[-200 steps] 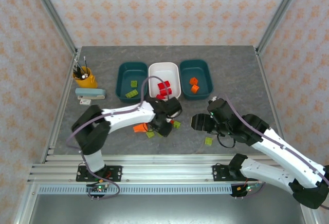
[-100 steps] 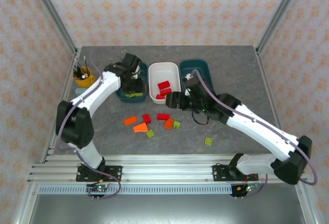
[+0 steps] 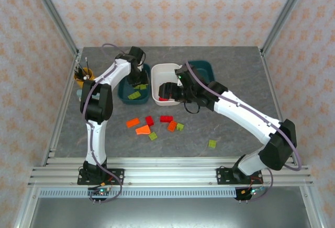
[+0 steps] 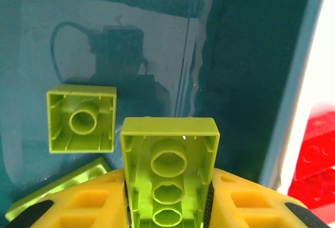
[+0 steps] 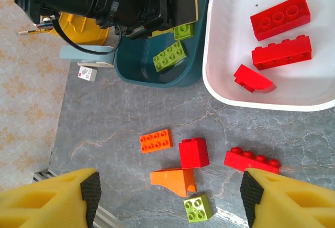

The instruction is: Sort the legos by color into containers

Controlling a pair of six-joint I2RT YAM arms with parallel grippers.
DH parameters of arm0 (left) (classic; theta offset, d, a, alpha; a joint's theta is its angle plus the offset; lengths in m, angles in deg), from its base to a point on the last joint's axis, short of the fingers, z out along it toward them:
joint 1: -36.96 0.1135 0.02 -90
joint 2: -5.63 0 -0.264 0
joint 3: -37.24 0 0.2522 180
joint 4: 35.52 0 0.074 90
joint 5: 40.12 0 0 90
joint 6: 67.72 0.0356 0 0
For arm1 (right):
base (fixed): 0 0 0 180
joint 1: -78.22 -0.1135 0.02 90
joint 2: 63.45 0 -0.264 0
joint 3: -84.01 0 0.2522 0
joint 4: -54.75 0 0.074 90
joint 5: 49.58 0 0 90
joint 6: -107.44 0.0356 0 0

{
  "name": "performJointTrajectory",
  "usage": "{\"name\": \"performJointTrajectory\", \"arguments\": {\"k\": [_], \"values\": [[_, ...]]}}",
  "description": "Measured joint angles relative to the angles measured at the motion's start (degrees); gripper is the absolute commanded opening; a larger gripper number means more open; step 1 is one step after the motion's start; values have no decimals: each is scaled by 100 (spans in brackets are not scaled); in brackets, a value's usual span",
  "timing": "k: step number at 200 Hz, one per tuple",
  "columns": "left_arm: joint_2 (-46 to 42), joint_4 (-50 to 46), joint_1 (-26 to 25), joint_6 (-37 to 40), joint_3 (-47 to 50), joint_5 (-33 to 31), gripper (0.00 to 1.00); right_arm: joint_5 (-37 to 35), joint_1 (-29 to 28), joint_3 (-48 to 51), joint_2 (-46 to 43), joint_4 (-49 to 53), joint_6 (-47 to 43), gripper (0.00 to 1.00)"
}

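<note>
In the left wrist view my left gripper (image 4: 168, 187) is shut on a lime green lego (image 4: 168, 144), underside up, low over the floor of the left teal container (image 4: 235, 55). A square green lego (image 4: 82, 119) lies beside it. From above, that gripper (image 3: 138, 79) is inside the left teal container (image 3: 124, 81). My right gripper (image 3: 170, 91) hangs open over the near edge of the white container (image 3: 166, 68), which holds three red legos (image 5: 280, 16). Below its fingers lie an orange plate (image 5: 156, 140), a red cube (image 5: 193, 153), an orange wedge (image 5: 172, 181), a green square (image 5: 198, 207) and a long red lego (image 5: 251, 160).
The right teal container (image 3: 207, 66) is partly hidden behind the right arm. A yellow pen cup (image 3: 84, 76) stands at the left, by the left arm. One green lego (image 3: 212, 144) lies alone toward the near right. A metal rail (image 3: 167, 173) runs along the near edge.
The left arm has stretched farther back over the left teal container with the green lego. The right gripper has shifted back and left, over the white container.
</note>
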Motion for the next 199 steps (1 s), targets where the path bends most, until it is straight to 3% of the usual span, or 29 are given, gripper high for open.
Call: {"name": "performJointTrajectory", "arguments": {"k": [31,99,126,153,181,199], "values": [[31,-59,0,11,-2,-7,61,98,46,-24,109,4,0,73],[-428,-109,11,0,188,-33,67,146,46,-286,302,315,-262,71],[-1460,-87,11,-146,667,-162,69,-92,-66,-654,472,706,-625,70],[-2994,26,11,-498,1580,-417,73,-343,-540,-1137,1008,1036,-988,74],[-4723,59,11,-1008,2953,-693,74,-343,-1095,-1351,1786,1285,-1078,83],[-5702,-22,11,-1316,3834,-804,75,-284,-1388,-1438,2293,1471,-1012,96]]}}
